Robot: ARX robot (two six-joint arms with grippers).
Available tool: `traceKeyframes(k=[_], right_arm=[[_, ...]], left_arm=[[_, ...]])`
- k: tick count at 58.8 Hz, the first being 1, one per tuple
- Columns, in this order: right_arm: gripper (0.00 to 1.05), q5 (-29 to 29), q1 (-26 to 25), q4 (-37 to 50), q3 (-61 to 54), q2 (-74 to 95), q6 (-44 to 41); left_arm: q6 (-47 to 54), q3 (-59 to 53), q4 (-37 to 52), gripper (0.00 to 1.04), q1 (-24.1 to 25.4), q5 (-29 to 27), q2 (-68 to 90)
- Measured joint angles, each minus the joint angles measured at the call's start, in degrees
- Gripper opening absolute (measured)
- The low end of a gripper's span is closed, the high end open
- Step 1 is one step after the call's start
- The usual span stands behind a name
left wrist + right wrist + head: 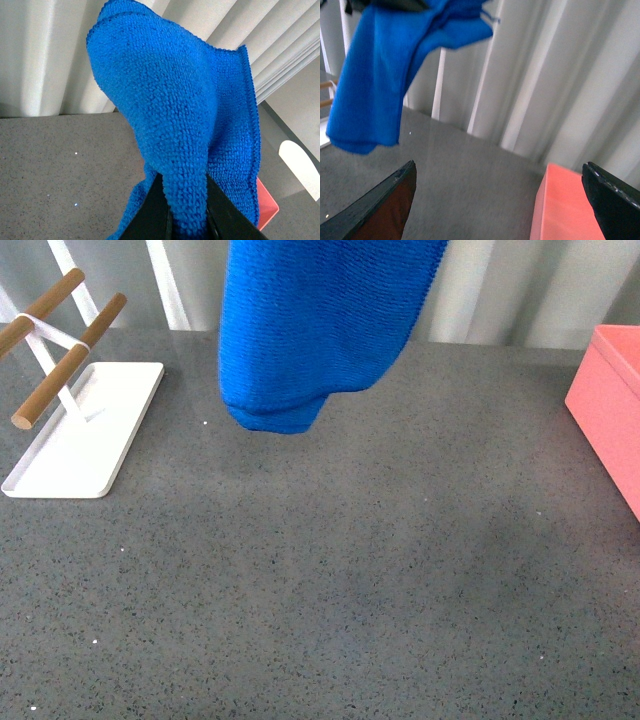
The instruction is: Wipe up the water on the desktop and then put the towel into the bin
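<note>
While the left gripper (187,217) pinches the towel (310,330), hanging above the back of the desktop (350,590), it should hand it to the right gripper, which takes it to the bin (612,405) at the right edge; the right gripper (499,172) gapes empty, the desktop looks dry as far as shows, pale curtains (500,290) behind.

Lighting flat and diffuse, fairly bright in all three views. Front view sharp; shadows on the desktop (350,590) faint, soft-edged. Left wrist view: weave of the towel (175,125) crisp up close, pale backdrop (45,50) slightly washed out. Right wrist view soft overall: edges of the towel and the bin (565,210) smeared, backdrop folds blurred.
</note>
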Motion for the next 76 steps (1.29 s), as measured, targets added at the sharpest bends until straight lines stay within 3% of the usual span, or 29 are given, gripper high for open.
traceKeyframes(k=[5, 12, 22, 35, 48, 76], right_arm=[[0.98, -3.06, -0.85, 12.57, 4.22, 12.96, 0.20], [0.98, -2.67, 1.33, 22.43, 6.71, 25.57, 4.48], [0.98, 0.07, 9.22, 32.74, 7.26, 41.22, 9.79], [0.98, 0.79, 18.21, 43.32, 8.59, 53.94, 10.64], [0.98, -0.35, 21.59, 48.70, 12.90, 63.76, 9.62], [0.98, -8.11, 27.91, 49.72, 19.45, 73.37, 6.56]], left_arm=[[-1.01, 0.00, 0.02, 0.05, -0.55, -0.37, 0.48], [-2.03, 0.09, 0.13, 0.05, -0.96, -0.42, 0.57], [-3.91, 0.92, 0.07, 0.05, -1.42, -0.35, 0.57], [-6.32, 1.53, -0.22, 0.05, -1.97, -0.04, 0.57], [-8.92, 1.84, -0.68, 0.05, -2.93, 0.28, 0.59], [-11.82, 3.58, -2.91, 0.05, -4.96, 0.39, 0.59]])
